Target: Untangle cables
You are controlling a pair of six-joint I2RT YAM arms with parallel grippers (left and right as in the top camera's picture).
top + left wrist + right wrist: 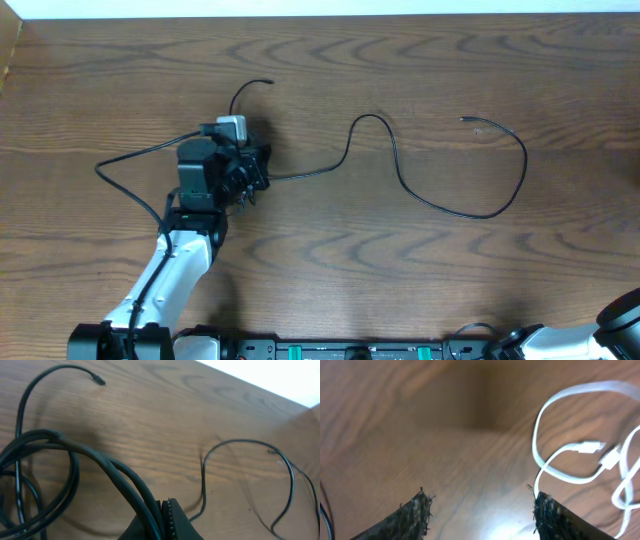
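Cables (102,460) in left claw's (166,510) grip

The left arm (170,265) reaches forward from the near edge, elbow low and wrist level. The left gripper (166,507) is clamped tight on black cables (112,466). The right gripper (480,500) points downward, jaws spread wide.

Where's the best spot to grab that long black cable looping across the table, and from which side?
Probably the black cable at its wide right-hand loop, from straight above: it lies flat on the table, clear of the tangle in the left end effector.
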